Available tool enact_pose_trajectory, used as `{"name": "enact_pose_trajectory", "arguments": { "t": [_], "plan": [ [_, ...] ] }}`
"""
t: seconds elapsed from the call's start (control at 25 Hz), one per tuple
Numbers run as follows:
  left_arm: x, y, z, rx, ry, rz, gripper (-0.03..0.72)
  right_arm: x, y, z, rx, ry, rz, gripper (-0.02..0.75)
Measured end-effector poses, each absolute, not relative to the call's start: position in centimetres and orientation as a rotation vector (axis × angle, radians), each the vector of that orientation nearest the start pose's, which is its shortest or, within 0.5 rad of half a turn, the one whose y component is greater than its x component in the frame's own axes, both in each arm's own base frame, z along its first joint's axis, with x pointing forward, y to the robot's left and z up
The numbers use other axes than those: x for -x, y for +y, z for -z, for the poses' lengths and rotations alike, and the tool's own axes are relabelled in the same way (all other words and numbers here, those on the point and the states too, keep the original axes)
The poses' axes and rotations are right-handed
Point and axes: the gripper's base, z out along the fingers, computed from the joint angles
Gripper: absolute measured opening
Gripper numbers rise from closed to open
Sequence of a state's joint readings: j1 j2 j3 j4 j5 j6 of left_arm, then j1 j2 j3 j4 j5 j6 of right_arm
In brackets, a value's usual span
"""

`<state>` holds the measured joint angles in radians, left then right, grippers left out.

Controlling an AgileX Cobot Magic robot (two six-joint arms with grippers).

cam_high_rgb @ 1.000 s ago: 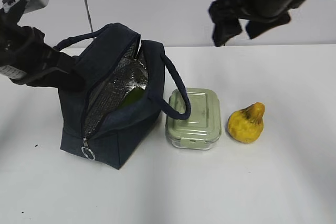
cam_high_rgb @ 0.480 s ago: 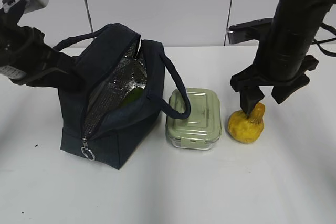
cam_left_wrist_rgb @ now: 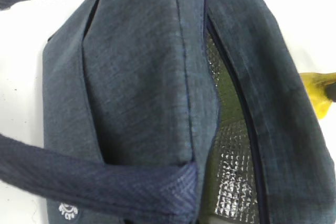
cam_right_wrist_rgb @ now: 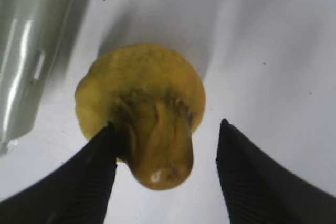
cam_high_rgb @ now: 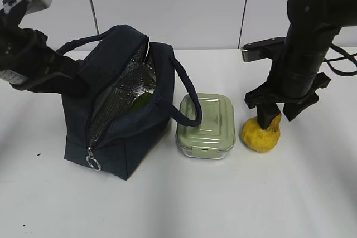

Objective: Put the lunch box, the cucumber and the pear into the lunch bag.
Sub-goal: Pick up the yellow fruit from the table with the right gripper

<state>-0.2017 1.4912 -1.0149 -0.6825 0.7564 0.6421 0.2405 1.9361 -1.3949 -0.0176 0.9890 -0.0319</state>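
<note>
Down at the right of the white table [cam_high_rgb: 312, 193], the right tool [cam_right_wrist_rgb: 167, 174] straddles the pear [cam_right_wrist_rgb: 142, 108], its two dark fingers [cam_right_wrist_rgb: 247, 182] standing apart, one on each side of the narrow neck; the left finger touches or nearly touches the fruit, the other stands clear, so the tool is open and nothing is gripped. The pear rests on the table just right of the lunch box [cam_high_rgb: 205, 125], which sits with its pale green lid on, close beside the lunch bag [cam_high_rgb: 120, 110]. One loop handle [cam_high_rgb: 187, 96] droops over the box's left edge. The bag stands unzipped, silver lining showing, and a green strip of the cucumber [cam_high_rgb: 140, 103] lies inside. At the bag's far left side the left tool [cam_high_rgb: 71, 81] is closed; whether it pinches the fabric cannot be told.
</note>
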Motion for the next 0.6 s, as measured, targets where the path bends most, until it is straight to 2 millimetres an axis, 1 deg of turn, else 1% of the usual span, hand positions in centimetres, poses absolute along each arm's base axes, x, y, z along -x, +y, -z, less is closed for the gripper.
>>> {"name": "enact_pose_trajectory", "arguments": {
  "t": [0.04, 0.08, 0.12, 0.2, 0.24, 0.32, 0.44, 0.48, 0.56, 0.6],
  "plan": [
    [-28.5, -9.9, -26.3, -0.555, 2.494, 0.613, -0.019, -37.3, 9.1, -19.1, 0.429, 2.985, -0.009, 0.470],
    [-28.5, -9.9, -26.3, -0.556, 2.494, 0.612, -0.019, -37.3, 9.2, -18.9, 0.428, 2.987, -0.032, 0.432],
    [-28.5, -9.9, -26.3, -0.556, 2.494, 0.612, -0.019, -37.4, 9.3, -18.9, 0.434, 2.982, -0.045, 0.377],
    [-28.5, -9.8, -26.3, -0.557, 2.494, 0.611, -0.019, -37.4, 9.4, -18.9, 0.432, 2.978, -0.063, 0.231],
    [-28.5, -9.8, -26.3, -0.557, 2.494, 0.611, -0.019, -37.4, 9.4, -18.9, 0.431, 2.975, -0.063, 0.181],
    [-28.5, -9.8, -26.3, -0.557, 2.494, 0.611, -0.019, -37.5, 9.4, -18.9, 0.429, 2.975, -0.052, 0.152],
    [-28.5, -9.8, -26.3, -0.558, 2.494, 0.609, -0.019, -37.4, 8.9, -19.7, 0.416, 2.950, 0.024, 0.147],
    [-28.5, -9.8, -26.3, -0.560, 2.495, 0.607, -0.019, -37.3, 8.7, -20.5, 0.411, 2.928, 0.033, 0.146],
    [-28.5, -9.8, -26.3, -0.562, 2.495, 0.605, -0.019, -37.2, 8.6, -23.2, 0.389, 2.850, 0.015, 0.144],
    [-28.5, -9.8, -26.2, -0.563, 2.495, 0.604, -0.019, -37.0, 8.8, -25.4, 0.381, 2.786, -0.033, 0.143]
  ]
}}
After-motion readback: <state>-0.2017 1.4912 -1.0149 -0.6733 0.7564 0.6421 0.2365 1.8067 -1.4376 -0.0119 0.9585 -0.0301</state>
